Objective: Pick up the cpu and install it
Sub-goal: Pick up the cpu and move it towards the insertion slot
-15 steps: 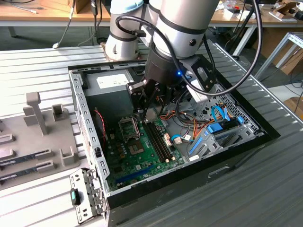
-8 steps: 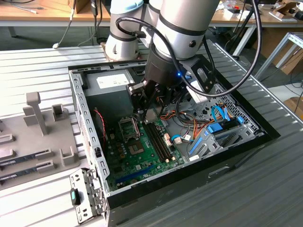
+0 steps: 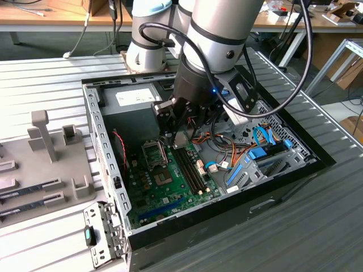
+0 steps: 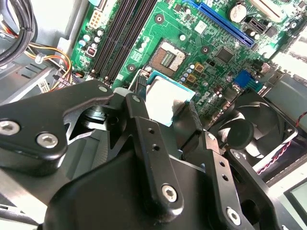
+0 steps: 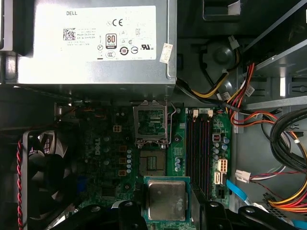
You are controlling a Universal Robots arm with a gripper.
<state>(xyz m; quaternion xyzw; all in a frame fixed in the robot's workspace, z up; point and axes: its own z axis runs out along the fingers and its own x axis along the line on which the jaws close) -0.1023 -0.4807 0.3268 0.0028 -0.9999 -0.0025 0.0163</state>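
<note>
Ribbed grey metal bench (image 3: 51,73) carrying an open computer case (image 3: 101,136). Pinched by two opposite edges between the black fingers (image 4: 144,129) of the gripper (image 3: 180,136): the cpu (image 5: 166,200), a flat square with dull silver top and thin green rim. Held level above the green board (image 5: 178,139), near the bare socket (image 5: 152,160), presumably to stay square to it. Hinged steel frame (image 5: 151,120) tipped up, leaving the seat uncovered.

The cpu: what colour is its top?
Silver-grey cpu top, thin green rim; clearest in the first wrist view.
</note>
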